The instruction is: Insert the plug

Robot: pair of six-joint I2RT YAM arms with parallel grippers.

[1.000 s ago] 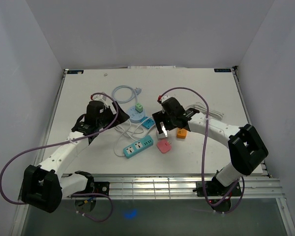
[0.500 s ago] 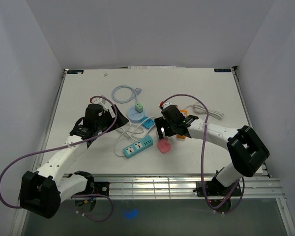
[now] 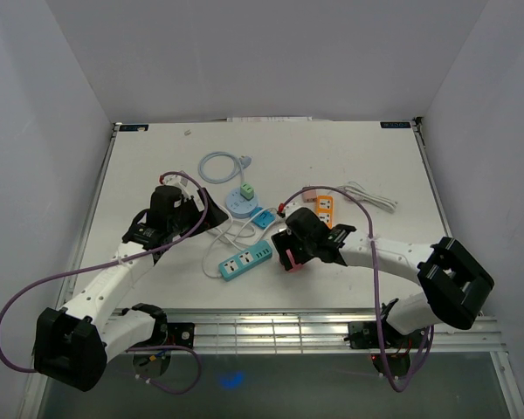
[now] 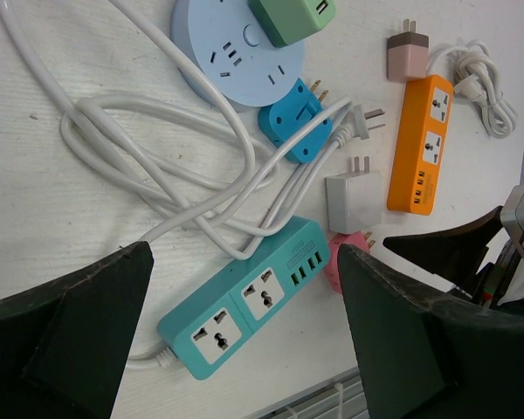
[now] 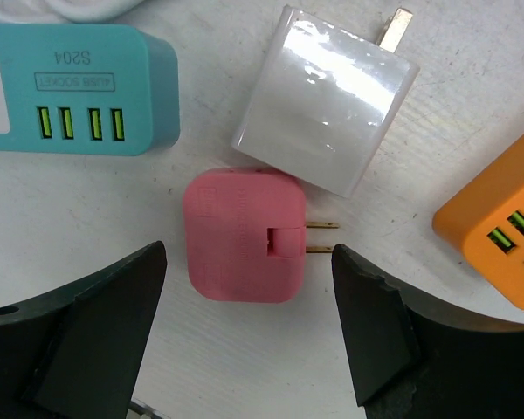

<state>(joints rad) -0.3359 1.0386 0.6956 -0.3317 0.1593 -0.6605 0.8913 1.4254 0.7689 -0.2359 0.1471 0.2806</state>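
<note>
The pink plug (image 5: 240,236) lies flat on the white table, its two prongs pointing right. My right gripper (image 5: 249,253) is open and hangs low over it, one finger on each side, neither touching. In the top view this gripper (image 3: 290,255) covers most of the pink plug (image 3: 291,264). The teal power strip (image 4: 253,301) lies just left of the plug, sockets facing up, and shows in the top view as the teal strip (image 3: 246,260). My left gripper (image 4: 244,253) is open above the strip and holds nothing.
A white adapter (image 5: 323,113) touches the plug's far side. An orange power strip (image 3: 325,208), a round blue socket (image 3: 240,203), a blue plug (image 4: 293,131) and tangled white cables (image 4: 157,131) lie beyond. A metal rail (image 3: 271,327) runs along the near edge.
My right gripper has moved toward the near edge and down over the pink plug, and its jaws have narrowed a little. The left arm has shifted only slightly.
</note>
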